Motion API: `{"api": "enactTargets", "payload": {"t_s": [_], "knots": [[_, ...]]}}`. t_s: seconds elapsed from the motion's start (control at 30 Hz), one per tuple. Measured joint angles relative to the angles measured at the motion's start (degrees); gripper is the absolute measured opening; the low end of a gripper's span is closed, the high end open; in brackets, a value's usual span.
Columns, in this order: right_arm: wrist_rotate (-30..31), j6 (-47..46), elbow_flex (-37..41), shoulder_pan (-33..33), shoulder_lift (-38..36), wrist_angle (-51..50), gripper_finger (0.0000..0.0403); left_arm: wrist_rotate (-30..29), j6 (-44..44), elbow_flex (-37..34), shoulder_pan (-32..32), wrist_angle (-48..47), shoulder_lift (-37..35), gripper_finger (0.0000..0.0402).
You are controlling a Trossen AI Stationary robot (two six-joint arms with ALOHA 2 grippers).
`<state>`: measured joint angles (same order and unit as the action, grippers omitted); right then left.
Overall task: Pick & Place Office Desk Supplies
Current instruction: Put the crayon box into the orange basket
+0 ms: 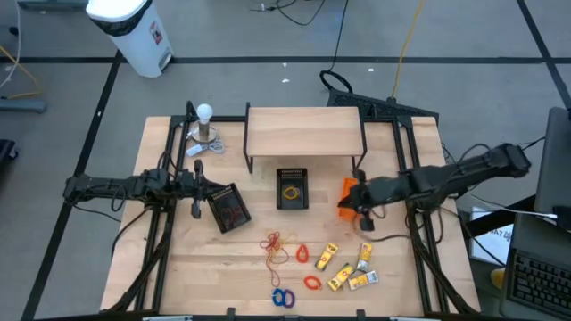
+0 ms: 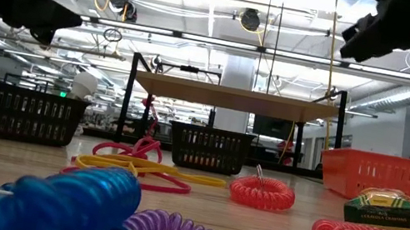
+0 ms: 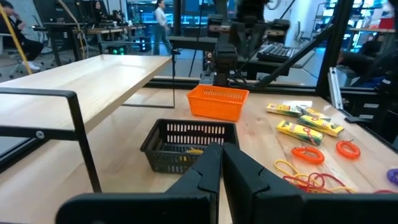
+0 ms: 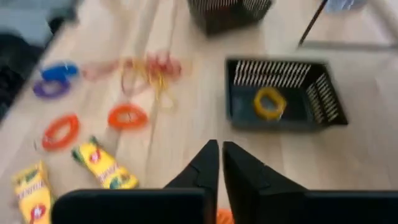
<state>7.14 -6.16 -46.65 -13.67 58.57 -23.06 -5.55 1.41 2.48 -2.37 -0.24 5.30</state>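
Observation:
The supplies lie loose on the near half of the table: tangled tan, yellow and red rubber bands (image 1: 278,245), orange coil rings (image 1: 302,254), blue and purple rings (image 1: 283,297) and yellow packets (image 1: 350,267). A yellow ring (image 4: 270,102) lies inside the middle black mesh bin (image 1: 292,189). My left gripper (image 1: 207,189) hovers shut by the left black bin (image 1: 229,207), raised above the table. My right gripper (image 1: 357,207) hovers shut over the orange bin (image 1: 348,194). Its wrist view shows shut fingers (image 4: 219,165), and so does the left wrist view (image 3: 221,165).
A wooden shelf on a black frame (image 1: 303,132) stands at the far middle of the table. A white bulb-shaped object (image 1: 204,125) stands at the far left. The table's side rails (image 1: 156,223) run under both arms. Bare wood shows between the bins and the supplies.

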Motion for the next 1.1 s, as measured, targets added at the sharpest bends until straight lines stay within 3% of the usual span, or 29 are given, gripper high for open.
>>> {"api": "enactTargets", "payload": {"t_s": [0.23, 0.4, 0.5, 0.77, 1.1], "knots": [[-0.1, 0.2, -15.5, -4.7, 20.7, -15.8, 0.0128, -1.0, 0.0, 0.0, 0.0, -0.2, 0.0, 0.0019], [-1.5, 5.3, -22.5, -6.2, 30.6, -16.9, 0.0198, -1.1, 0.0, 0.0, 0.0, -0.4, 0.0, 0.0019], [-5.8, 11.5, -24.1, -7.0, 34.2, -16.5, 0.0222, -1.1, 0.3, 0.0, 0.0, -0.5, 0.0, 0.0019], [-18.7, 11.1, -24.2, -7.8, 40.0, -9.2, 0.0231, -1.1, 1.0, 0.0, 0.0, -1.8, 0.0, 0.0019], [-19.5, 14.1, -24.2, -9.7, 44.6, -9.6, 0.0229, -1.1, 0.6, 0.0, 0.0, -1.8, 0.0, 0.0019]]}}
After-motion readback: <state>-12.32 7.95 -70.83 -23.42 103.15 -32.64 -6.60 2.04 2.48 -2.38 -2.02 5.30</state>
